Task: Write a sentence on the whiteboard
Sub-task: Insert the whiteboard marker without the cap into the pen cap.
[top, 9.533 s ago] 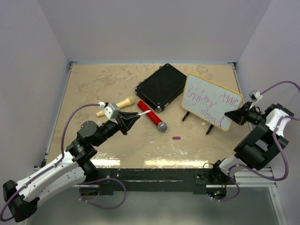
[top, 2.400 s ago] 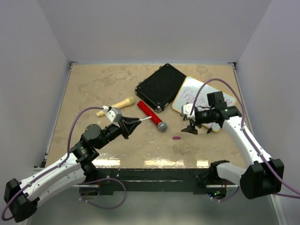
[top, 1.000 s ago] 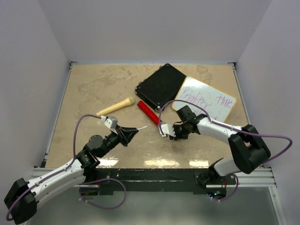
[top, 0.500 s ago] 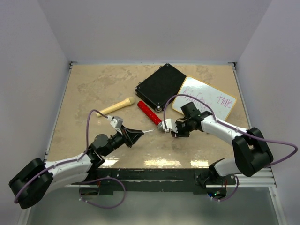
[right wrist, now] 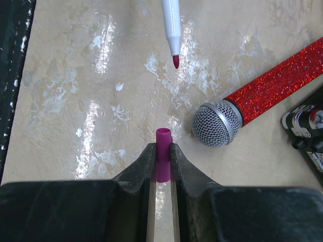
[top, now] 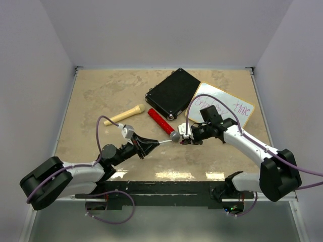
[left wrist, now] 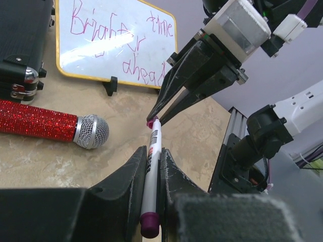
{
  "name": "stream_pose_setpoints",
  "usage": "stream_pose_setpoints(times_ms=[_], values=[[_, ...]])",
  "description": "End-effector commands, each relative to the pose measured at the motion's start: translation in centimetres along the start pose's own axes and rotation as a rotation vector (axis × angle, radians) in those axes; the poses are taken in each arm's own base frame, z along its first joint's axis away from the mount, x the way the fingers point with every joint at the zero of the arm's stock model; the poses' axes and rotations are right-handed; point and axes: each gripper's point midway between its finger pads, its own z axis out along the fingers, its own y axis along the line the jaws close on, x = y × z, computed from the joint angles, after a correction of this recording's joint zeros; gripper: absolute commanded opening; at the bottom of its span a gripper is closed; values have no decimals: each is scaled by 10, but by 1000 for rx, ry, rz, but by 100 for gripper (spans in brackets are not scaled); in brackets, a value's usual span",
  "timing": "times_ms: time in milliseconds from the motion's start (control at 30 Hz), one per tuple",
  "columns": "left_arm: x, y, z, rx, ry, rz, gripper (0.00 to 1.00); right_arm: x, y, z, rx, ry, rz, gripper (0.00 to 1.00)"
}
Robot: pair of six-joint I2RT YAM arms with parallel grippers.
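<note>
Two halves are lined up, probably for recapping: the marker point(left wrist: 151, 186) is clamped in the left gripper point(left wrist: 153, 157), its purple cap point(right wrist: 163, 139) pinched in the right gripper point(right wrist: 161, 150), tip aimed at cap just beside the red glitter microphone point(left wrist: 50, 125). The whiteboard point(left wrist: 108, 59) is parked behind that microphone, sentence point(left wrist: 103, 31) already written.

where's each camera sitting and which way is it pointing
Top external: fixed above and behind the arm bases, looking down on the table; both arms show, left gripper and right gripper nearly tip to tip.
Left wrist: on the left arm, looking along its gripper, shut on the marker, toward the right gripper and whiteboard.
Right wrist: on the right arm, looking down over its gripper, shut on the purple cap, at the table.
Shared: both wrist views show the marker tip and red microphone.
</note>
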Motion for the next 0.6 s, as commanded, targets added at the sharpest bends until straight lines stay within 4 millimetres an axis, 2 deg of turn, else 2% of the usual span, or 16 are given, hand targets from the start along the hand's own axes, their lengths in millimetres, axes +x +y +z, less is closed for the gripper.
stream_pose_setpoints(times_ms=[0, 200, 567], values=[[-7, -12, 6, 66, -15, 70, 0, -28, -10, -7, 13, -94, -42, 1], [4, -10, 13, 72, 33, 62, 0, -28, -11, -5, 12, -96, -32, 1], [6, -10, 24, 88, 37, 54, 0, -28, -9, -2, -5, -105, -24, 1]])
